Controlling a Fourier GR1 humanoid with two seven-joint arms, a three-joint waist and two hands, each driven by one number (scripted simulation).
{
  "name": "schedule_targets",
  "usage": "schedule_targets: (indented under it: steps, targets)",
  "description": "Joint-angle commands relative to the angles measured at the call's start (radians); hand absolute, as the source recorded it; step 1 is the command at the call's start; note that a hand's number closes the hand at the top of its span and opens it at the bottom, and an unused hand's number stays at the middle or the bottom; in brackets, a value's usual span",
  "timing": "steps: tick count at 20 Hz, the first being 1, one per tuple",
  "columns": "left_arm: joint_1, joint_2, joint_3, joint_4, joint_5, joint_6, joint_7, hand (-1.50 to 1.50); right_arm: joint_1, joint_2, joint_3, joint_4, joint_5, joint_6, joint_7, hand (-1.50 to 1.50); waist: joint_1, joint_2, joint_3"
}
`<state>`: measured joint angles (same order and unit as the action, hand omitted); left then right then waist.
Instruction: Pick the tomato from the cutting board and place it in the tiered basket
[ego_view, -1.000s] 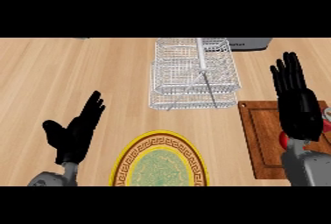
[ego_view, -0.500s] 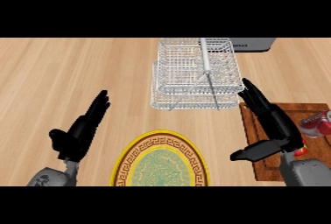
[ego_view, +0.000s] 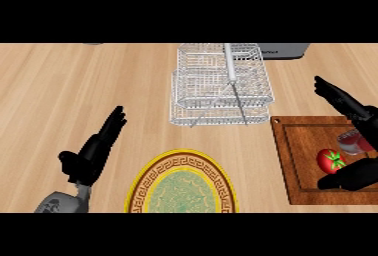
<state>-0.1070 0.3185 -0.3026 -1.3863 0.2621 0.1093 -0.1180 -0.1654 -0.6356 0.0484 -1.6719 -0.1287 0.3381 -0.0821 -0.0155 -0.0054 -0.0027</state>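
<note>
The tomato (ego_view: 331, 160) is found on the cutting board (ego_view: 299, 150) at the near right of the desk (ego_view: 88, 80), between the thumb and straight fingers of the open right robot hand (ego_view: 353, 107), touching neither visibly. The open left robot hand (ego_view: 94, 150) rests well apart. The tiered basket (ego_view: 221, 82) lies farther back, to the tomato's left.

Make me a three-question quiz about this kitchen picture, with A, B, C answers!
1. Where is the tomato?
A. on the cutting board
B. in the basket
C. on the plate

2. What colour is the plate's rim?
A. blue
B. yellow
C. white

3. Is the right robot hand holding the tomato?
A. yes
B. no, its fingers are straight
C. no, it holds a glass

Answers: 1 A, the tomato sits on the brown board. 2 B, a yellow patterned band rings the plate. 3 B, the tomato lies bare under the open hand.
</note>
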Motion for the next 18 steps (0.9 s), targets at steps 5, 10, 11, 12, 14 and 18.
schedule_targets:
  steps: [5,10,11,12,14,18]
  targets:
    - [-0.016,0.010,0.020,0.012,0.001,-0.005,0.007,0.00,-0.026,-0.435,0.025,-0.160,0.276,0.211,0.140,-1.50,-0.012,-0.005,-0.003]
    - [0.006,-0.011,0.007,0.006,-0.011,-0.013,-0.010,0.00,0.022,-0.510,0.040,-0.326,0.274,0.330,0.226,-1.50,-0.004,-0.001,0.001]
    - [0.030,-0.029,-0.017,-0.003,-0.029,0.004,0.000,0.00,0.047,-0.519,0.022,-0.348,0.270,0.346,0.245,-1.50,-0.004,-0.001,0.001]
    - [-0.009,-0.014,0.027,0.030,-0.015,-0.024,-0.016,0.00,0.060,-0.484,0.031,-0.351,0.288,0.345,0.266,-1.50,0.002,0.002,0.002]
    - [-0.014,-0.045,0.024,0.104,-0.034,-0.039,-0.058,0.00,0.059,-0.476,0.007,-0.360,0.300,0.382,0.275,-1.50,0.005,0.004,0.002]
    - [-0.028,-0.041,0.057,0.106,-0.049,-0.075,-0.063,0.00,0.180,-0.417,-0.050,-0.414,0.396,0.388,0.253,-1.50,0.004,0.004,0.003]
